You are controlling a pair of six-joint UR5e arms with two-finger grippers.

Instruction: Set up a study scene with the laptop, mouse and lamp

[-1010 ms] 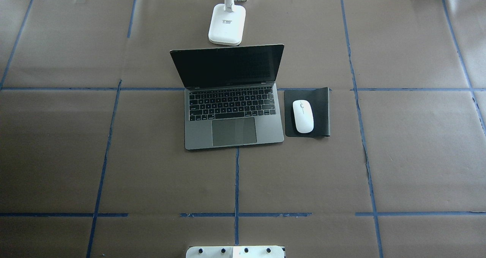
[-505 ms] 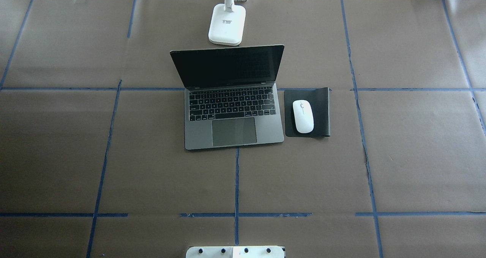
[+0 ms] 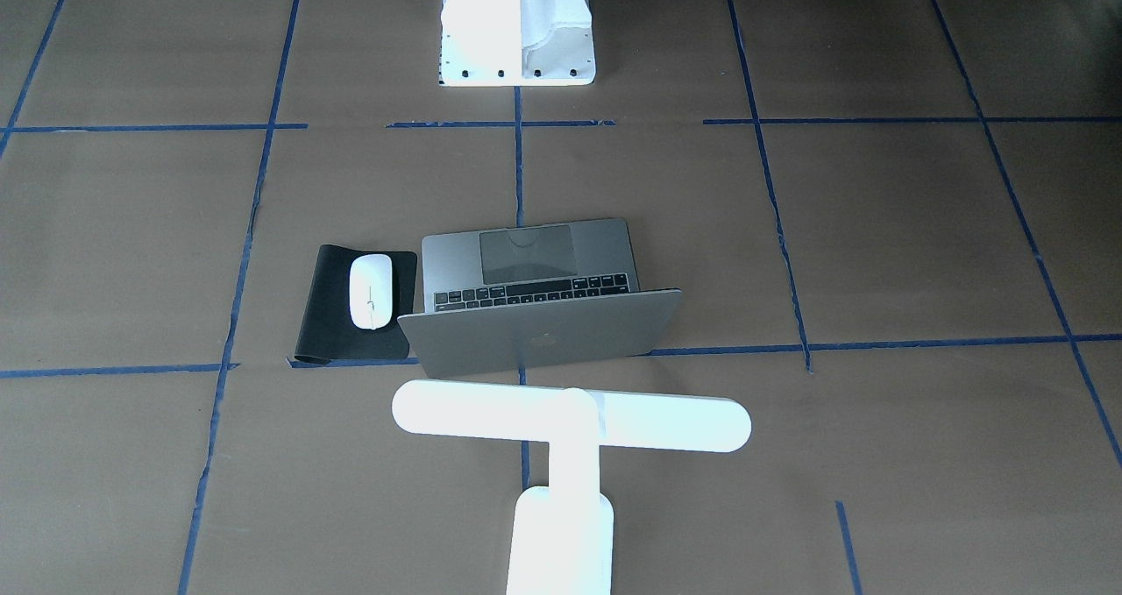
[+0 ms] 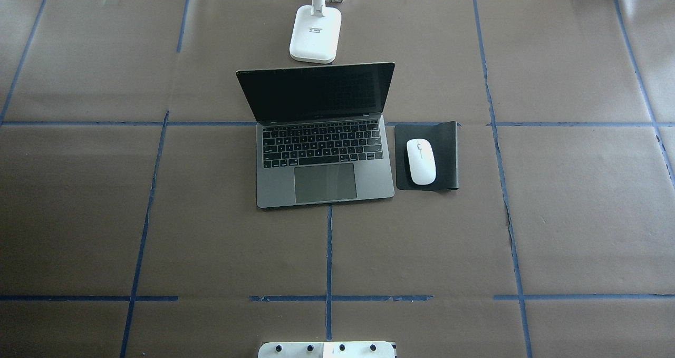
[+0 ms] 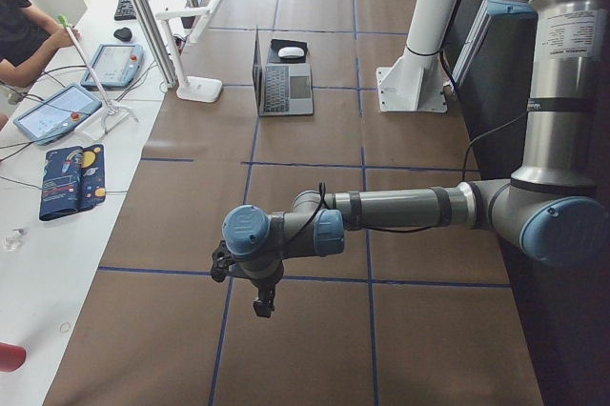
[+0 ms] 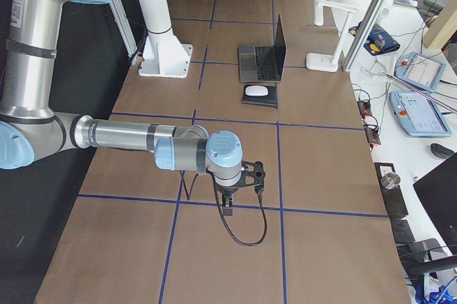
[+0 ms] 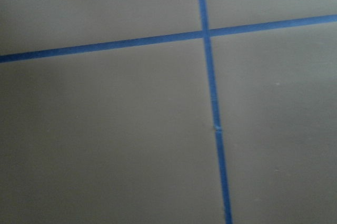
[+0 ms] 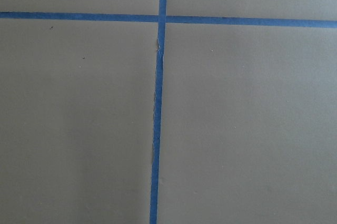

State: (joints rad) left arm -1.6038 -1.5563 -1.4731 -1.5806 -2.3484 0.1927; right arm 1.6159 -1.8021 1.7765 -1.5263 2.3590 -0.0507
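Three things cluster: the thin grey metal laptop [image 4: 324, 163], open; the small white oval mouse [image 4: 421, 161] on a black mat [image 4: 448, 157] just to its right; the white T-shaped lamp [image 4: 315, 34] behind its lid. Well away from it hang the left gripper [image 5: 263, 307] and the right gripper [image 6: 228, 208], so neither arm is clearly nearer. I cannot tell how far their fingers are open.

Brown paper-covered table [image 4: 580, 215], blue tape [image 4: 328, 252] grid across it, white bolted pedestal [image 3: 517, 34] at one edge, black mat [image 4: 447, 157] lying flat well out from the pedestal
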